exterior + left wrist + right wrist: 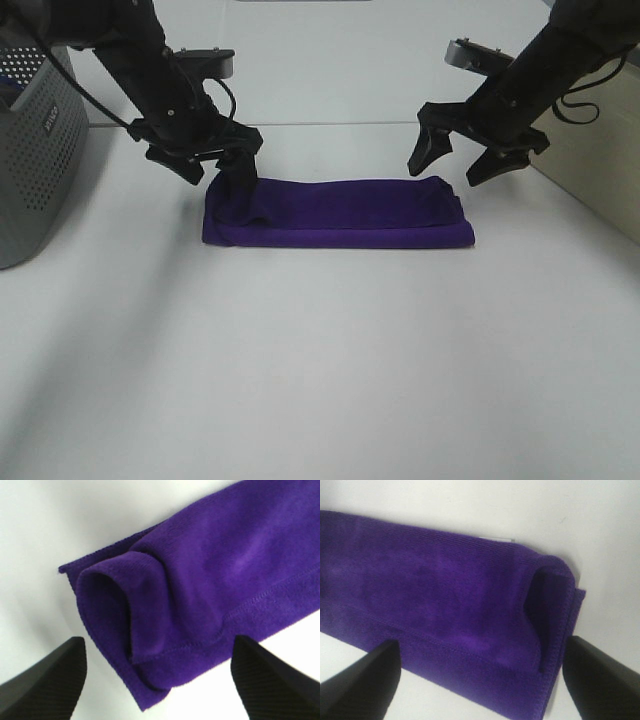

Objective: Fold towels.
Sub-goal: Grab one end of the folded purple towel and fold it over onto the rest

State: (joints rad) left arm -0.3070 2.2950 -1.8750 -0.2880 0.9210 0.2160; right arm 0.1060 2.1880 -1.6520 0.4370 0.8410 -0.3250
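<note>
Here, the purple towel (340,215) lies folded into a long, narrow band on the white tabletop (320,380). It sits closer to the far edge than to the near one, about midway between the left and right edges, with its long sides running parallel to the far edge.

The left end effector (218,165) is over the towel's left end. In the left wrist view its two dark fingers stand wide apart (157,645), and the cloth (225,570) lies between them without being pinched. At this end the top layer is bunched into a rounded, raised curl, and a flat corner of the lower layer sticks out past it. From the high camera the curl rises as a dark hump close against the fingers; whether it touches them cannot be told.

The right end effector (442,175) hangs just above the towel's right end, also spread open and gripping nothing. In its wrist view (481,645) the fingertips straddle the band (435,595), a line of stitching runs along the long edge nearer them, and the fold at this end gapes slightly, leaving a dark pocket between the layers.

A grey perforated basket (35,150) stands at the left edge of the tabletop, well apart from the towel.
</note>
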